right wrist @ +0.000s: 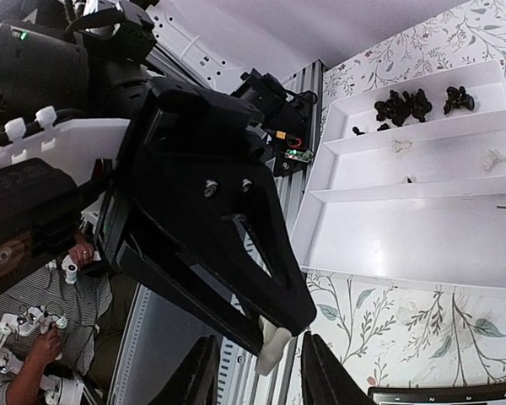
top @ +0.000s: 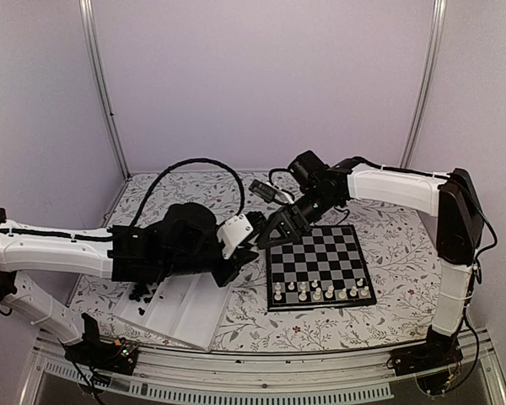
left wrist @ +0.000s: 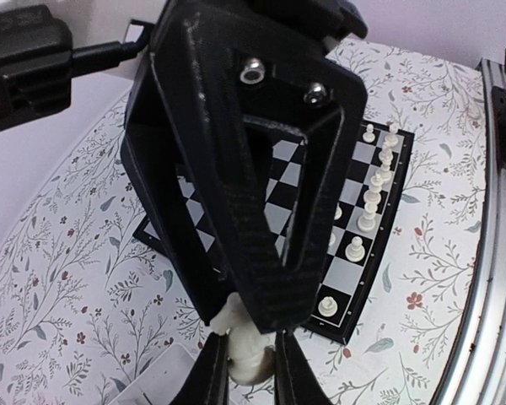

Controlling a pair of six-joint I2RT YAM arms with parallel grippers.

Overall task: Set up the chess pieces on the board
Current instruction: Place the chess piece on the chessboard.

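Left claw [left wrist: 251, 380], reaching toward 3 o'clock, pinched a cream chess piece [left wrist: 251, 353]; right claw [right wrist: 259, 354], reaching toward 9 o'clock, straddled it part-open.

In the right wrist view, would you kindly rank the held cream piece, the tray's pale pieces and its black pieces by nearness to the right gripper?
1. The cream piece, in the left gripper, between the right gripper's jaws.
2. The pale pieces, middle compartment of the tray.
3. The black pieces, far compartment.
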